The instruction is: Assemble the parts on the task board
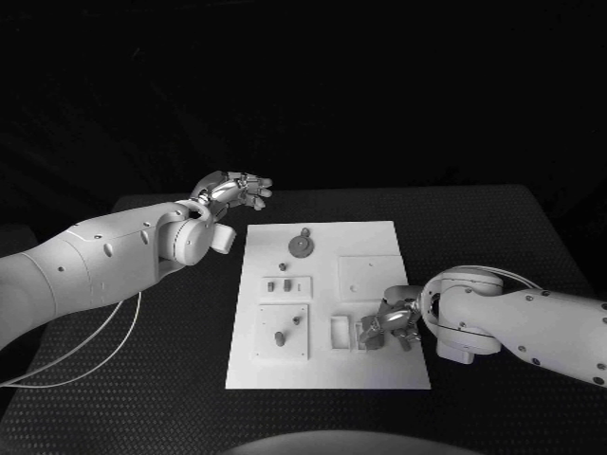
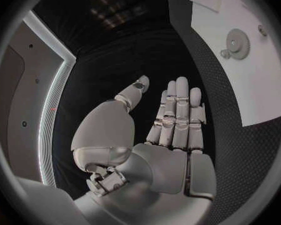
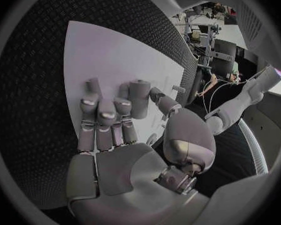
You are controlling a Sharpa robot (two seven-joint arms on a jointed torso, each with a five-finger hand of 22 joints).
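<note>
The white task board (image 1: pixel 372 365) lies in the middle of the table. A round grey gear (image 1: pixel 301 245) lies near its far edge, with small grey parts (image 1: pixel 288 282) in a row below it and two pegs (image 1: pixel 281 336) in a square plate at the near left. My left hand (image 1: pixel 235 192) hovers past the board's far left corner, fingers straight and apart, empty; its wrist view shows the hand (image 2: pixel 172 120) and the gear (image 2: pixel 238 43). My right hand (image 1: pixel 390 325) reaches down onto the board's right side beside a small rectangular frame (image 1: pixel 340 332). There the thumb (image 3: pixel 162 101) sits close against a bent finger; whether a part is pinched is hidden.
The black table (image 1: pixel 482 227) reaches round the board on all sides. A white cable (image 1: pixel 99 332) hangs from my left arm over the table's left side. A raised square plate (image 1: pixel 369 275) sits on the board just beyond my right hand.
</note>
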